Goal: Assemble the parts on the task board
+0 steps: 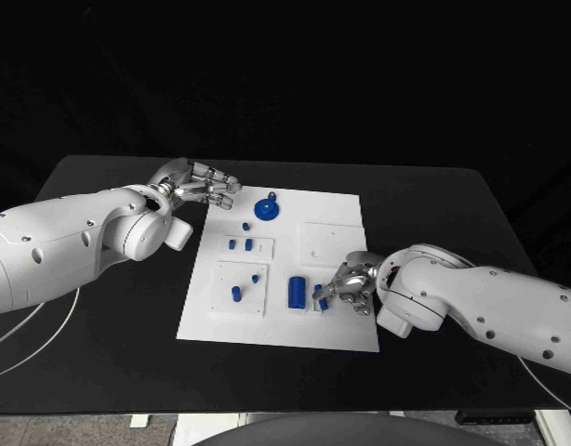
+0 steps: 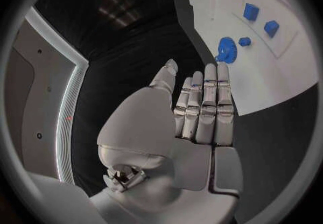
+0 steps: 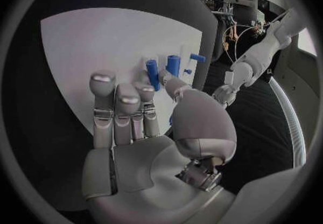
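The white task board point(image 1: 279, 321) lies in the middle of the table. A blue gear point(image 1: 270, 209) sits near its far edge, with small blue parts point(image 1: 240, 245) on the board's left half. My left hand point(image 1: 203, 184) hovers by the board's far left corner, fingers straight, holding nothing; the gear point(image 2: 226, 50) lies just beyond its fingertips point(image 2: 214, 73). My right hand point(image 1: 349, 286) is low over the board's near right part, next to a blue cylinder point(image 1: 297, 291) and a small blue part point(image 1: 324, 303). Its fingers point(image 3: 118, 105) are curled in; the thumb reaches toward the cylinder point(image 3: 152, 73).
A raised white square plate point(image 1: 328, 243) sits on the board's right half, and two smaller plates point(image 1: 239, 290) on its left half carry blue pegs. Black table point(image 1: 112, 325) surrounds the board. A white cable point(image 1: 38, 334) curves along the left side.
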Tool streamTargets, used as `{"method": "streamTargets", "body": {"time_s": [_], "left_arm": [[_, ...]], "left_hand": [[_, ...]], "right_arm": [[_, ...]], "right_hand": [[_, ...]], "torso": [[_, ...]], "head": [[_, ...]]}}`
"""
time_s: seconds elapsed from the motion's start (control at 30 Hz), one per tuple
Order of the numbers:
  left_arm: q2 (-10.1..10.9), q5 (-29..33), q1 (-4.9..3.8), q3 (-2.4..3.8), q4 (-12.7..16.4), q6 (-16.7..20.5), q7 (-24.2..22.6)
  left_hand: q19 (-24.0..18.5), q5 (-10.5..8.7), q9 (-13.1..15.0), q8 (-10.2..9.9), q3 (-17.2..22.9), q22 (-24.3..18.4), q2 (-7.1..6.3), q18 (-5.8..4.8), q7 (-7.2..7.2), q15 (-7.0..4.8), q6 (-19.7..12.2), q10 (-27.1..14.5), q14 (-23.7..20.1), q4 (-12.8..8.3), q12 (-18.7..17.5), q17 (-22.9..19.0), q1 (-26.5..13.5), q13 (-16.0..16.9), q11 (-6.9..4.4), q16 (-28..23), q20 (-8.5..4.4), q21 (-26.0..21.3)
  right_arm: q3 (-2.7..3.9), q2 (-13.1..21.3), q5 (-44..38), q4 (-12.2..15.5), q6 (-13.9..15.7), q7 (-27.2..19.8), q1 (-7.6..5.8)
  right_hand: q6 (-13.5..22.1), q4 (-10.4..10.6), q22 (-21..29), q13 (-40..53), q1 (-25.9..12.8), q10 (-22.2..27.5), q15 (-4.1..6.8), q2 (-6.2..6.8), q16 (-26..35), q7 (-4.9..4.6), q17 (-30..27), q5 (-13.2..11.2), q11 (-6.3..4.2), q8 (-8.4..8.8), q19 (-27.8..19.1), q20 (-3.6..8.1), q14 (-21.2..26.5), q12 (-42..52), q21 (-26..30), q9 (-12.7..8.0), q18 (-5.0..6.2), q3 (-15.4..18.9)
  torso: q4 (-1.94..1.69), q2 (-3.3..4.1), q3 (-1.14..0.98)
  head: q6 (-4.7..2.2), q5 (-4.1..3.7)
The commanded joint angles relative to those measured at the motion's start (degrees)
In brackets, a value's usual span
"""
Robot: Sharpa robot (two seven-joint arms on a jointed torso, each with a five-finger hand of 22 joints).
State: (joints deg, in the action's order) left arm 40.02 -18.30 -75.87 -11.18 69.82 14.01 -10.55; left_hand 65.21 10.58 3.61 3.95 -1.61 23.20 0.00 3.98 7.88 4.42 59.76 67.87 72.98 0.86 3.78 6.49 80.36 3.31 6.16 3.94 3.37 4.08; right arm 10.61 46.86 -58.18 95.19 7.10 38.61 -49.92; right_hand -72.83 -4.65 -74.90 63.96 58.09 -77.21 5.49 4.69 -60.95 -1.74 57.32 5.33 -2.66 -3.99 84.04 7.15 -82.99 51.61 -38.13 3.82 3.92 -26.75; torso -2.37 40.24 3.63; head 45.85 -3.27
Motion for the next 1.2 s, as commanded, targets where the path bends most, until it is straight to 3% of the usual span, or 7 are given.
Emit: {"method": "streamTargets", "body": {"time_s": [0.03, 0.17, 0.57, 1.0, 1.2], "left_arm": [[-0.1, -0.2, -0.05, 0.04, 0.1, -0.7, -0.2], [-0.1, -0.2, -0.05, 0.04, 0.1, -0.7, -0.2], [-0.1, -0.3, -0.05, 0.04, -0.1, -0.8, -0.1], [-0.1, -0.3, -0.05, 0.04, -0.1, -0.8, -0.1], [0.0, -0.3, -0.05, 0.04, -0.2, -0.6, -0.4]], "left_hand": [[0.3, 0.15, 0.1, -0.1, -0.3, -0.1, 0.03, -0.16, -0.06, 0.11, -0.4, -0.2, -0.1, 0.2, -0.2, 0.1, -0.6, 0.1, -0.08, -0.1, 0.07, 0.3], [0.3, 0.15, 0.1, -0.1, -0.3, -0.1, 0.03, -0.16, -0.06, 0.11, -0.4, -0.2, -0.1, 0.2, -0.2, 0.1, -0.6, 0.1, -0.08, -0.1, 0.07, 0.3], [0.3, 0.15, 0.1, -0.1, -0.3, -0.1, 0.03, -0.16, -0.06, 0.11, -0.4, -0.2, -0.1, 0.2, -0.2, 0.1, -0.6, 0.1, -0.08, -0.1, 0.07, 0.3], [0.3, 0.15, 0.1, -0.1, -0.3, -0.1, 0.03, -0.16, -0.06, 0.11, -0.4, -0.2, -0.1, 0.2, -0.2, 0.1, -0.6, 0.1, -0.08, -0.1, 0.07, 0.3], [0.3, 0.15, 0.1, -0.1, -0.3, -0.1, 0.03, -0.16, -0.06, 0.11, -0.4, -0.2, -0.1, 0.2, -0.2, 0.1, -0.6, 0.1, -0.08, -0.1, 0.07, 0.3]], "right_arm": [[-0.27, -0.1, 0.0, 0.3, -1.8, -0.6, 0.31], [-0.28, -0.1, 0.0, 0.4, -1.8, -0.8, 0.31], [-0.3, 0.0, 0.0, 0.6, -1.5, -1.6, 0.31], [-0.3, 0.5, -0.1, 0.6, -0.8, -2.3, 0.32], [-0.29, 1.6, -0.2, 0.0, 1.0, -5.3, 0.32]], "right_hand": [[0.4, 0.4, -4.1, -0.1, 0.4, 0.1, 0.14, 0.72, -0.1, -0.06, 0.0, -0.3, -0.22, 0.38, 2.8, -0.26, 0.0, -0.1, 0.2, 0.0, -1.08, 0.6], [0.4, 1.3, -4.1, -0.1, 0.2, 0.1, 0.11, 1.4, -0.1, -0.07, 0.1, -0.6, -0.22, 0.37, 2.9, -0.26, -0.1, -0.1, 0.3, 0.0, -1.06, 1.2], [0.2, 8.6, -4.2, -0.3, 2.0, 0.0, 0.02, 3.89, -0.1, -0.24, 0.2, -2.1, -0.07, 0.39, 2.9, -0.36, -0.1, -0.2, 0.1, 0.0, -0.99, 7.4], [0.2, 8.2, -4.1, -0.2, 2.9, 0.0, 0.06, 3.36, -0.1, -0.19, 0.2, -2.1, -0.09, 0.38, 2.9, -0.31, -0.1, -0.1, 0.1, 0.0, -0.98, 7.2], [3.1, 8.6, -4.0, 0.3, 2.9, 0.1, -0.04, 5.19, 0.4, -1.12, -0.3, -1.8, 0.41, 0.35, 2.9, -0.35, 0.0, 0.4, 0.5, 0.1, -0.63, 7.9]], "torso": [[0.01, 0.0, 0.01], [0.0, 0.01, 0.02], [0.03, 0.02, -0.01], [-0.01, 0.03, 0.0], [0.04, -0.05, -0.02]], "head": [[0.07, 0.1], [0.07, 0.13], [0.21, 0.21], [0.2, 0.27], [-0.4, 0.27]]}}
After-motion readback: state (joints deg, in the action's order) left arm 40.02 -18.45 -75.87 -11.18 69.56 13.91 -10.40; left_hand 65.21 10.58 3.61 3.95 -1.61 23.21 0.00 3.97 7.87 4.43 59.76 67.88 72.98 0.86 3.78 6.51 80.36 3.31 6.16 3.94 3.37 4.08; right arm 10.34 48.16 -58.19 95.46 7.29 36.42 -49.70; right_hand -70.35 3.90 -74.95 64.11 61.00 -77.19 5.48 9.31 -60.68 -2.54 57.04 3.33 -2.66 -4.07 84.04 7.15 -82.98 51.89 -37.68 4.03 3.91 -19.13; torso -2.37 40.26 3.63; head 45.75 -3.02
